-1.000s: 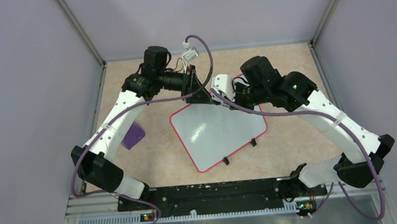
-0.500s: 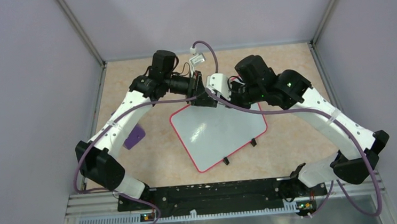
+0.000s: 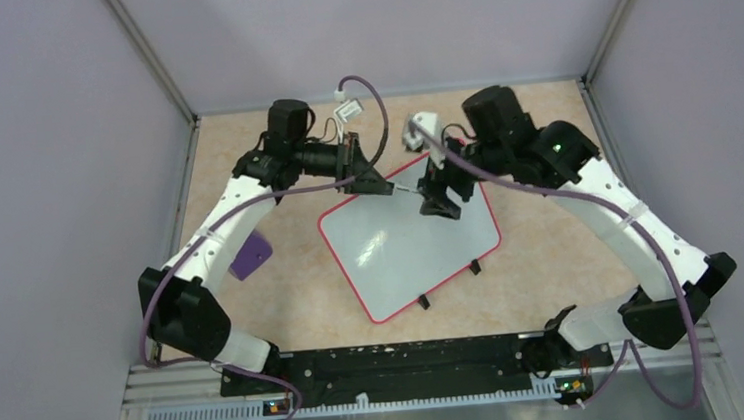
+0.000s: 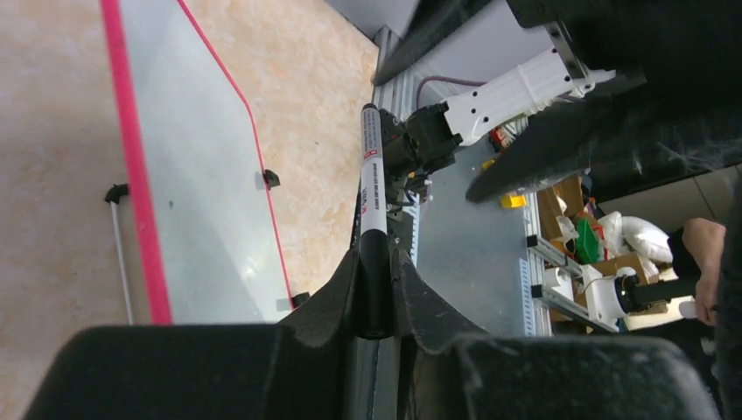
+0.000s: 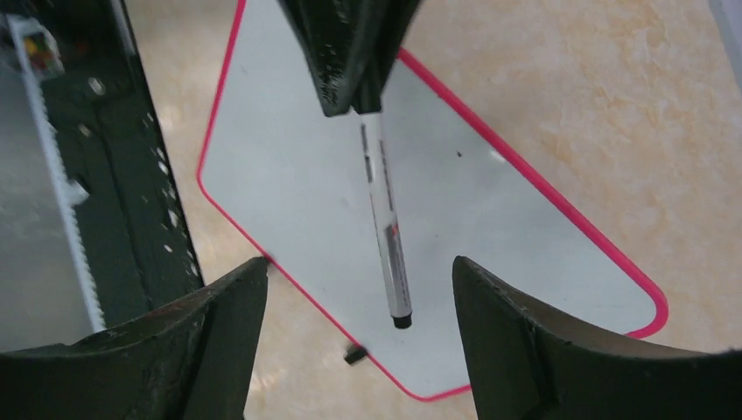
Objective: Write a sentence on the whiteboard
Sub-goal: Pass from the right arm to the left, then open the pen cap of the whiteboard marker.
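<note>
My left claw (image 4: 376, 260) was clamped on the black end of the marker (image 4: 372, 188), its barrel jutting far out. My right claw (image 5: 359, 271) stood wide open and empty near the free end. The whiteboard (image 5: 289, 192) lay blank below. With so short a hold, I judged the pen could pivot or slip once pressed down.

the mottled beige table (image 3: 295, 301) bears the whiteboard (image 3: 401, 253) and a purple block (image 3: 249, 256) nearby.

Whiteboard (image 3: 402, 258) white, pink rim; marker (image 5: 386, 227) white, black.
</note>
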Controlling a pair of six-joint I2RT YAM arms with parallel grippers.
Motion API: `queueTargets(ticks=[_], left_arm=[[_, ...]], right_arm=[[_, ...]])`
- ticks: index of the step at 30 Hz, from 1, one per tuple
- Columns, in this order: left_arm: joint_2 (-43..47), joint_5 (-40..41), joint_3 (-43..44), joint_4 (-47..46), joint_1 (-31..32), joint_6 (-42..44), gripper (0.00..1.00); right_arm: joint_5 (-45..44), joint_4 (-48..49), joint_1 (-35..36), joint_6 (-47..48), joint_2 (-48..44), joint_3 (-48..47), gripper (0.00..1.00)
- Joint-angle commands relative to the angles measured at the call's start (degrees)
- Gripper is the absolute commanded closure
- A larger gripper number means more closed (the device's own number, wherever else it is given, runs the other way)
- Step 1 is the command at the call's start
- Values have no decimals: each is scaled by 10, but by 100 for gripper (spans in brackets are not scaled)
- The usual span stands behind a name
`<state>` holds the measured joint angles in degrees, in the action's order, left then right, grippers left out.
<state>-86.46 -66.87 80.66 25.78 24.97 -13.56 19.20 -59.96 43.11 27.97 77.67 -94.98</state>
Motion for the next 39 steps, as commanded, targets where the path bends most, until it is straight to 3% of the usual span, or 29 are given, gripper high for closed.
queueTargets(ticks=[1,6,9,13,17,20,25,32,39], left_arm=[[66,-65,-42,-170,-49,-99,100],[118,-76,-104,-407,-98,-238,100],[132,-69,-109,-430,-101,-249,100],[141,-42,-121,-463,-100,-271,100],[141,-17,-133,-525,-100,-319,100],[133,-12,-131,-533,-97,-330,100],[125,-3,-131,-537,-78,-329,100],[114,16,-120,-517,-66,-312,100],[107,21,-121,-526,-57,-322,100]], right_arm=[[242,74,-135,-137,-28,-32,25],[427,281,-267,-359,-50,55,25],[493,402,-286,-481,-53,102,25],[488,635,-286,-699,-62,172,27],[507,786,-280,-784,-45,212,25],[489,757,-265,-779,-40,204,25],[431,624,-228,-679,-32,155,31],[393,627,-206,-696,-20,153,55],[390,637,-195,-709,-12,152,58]])
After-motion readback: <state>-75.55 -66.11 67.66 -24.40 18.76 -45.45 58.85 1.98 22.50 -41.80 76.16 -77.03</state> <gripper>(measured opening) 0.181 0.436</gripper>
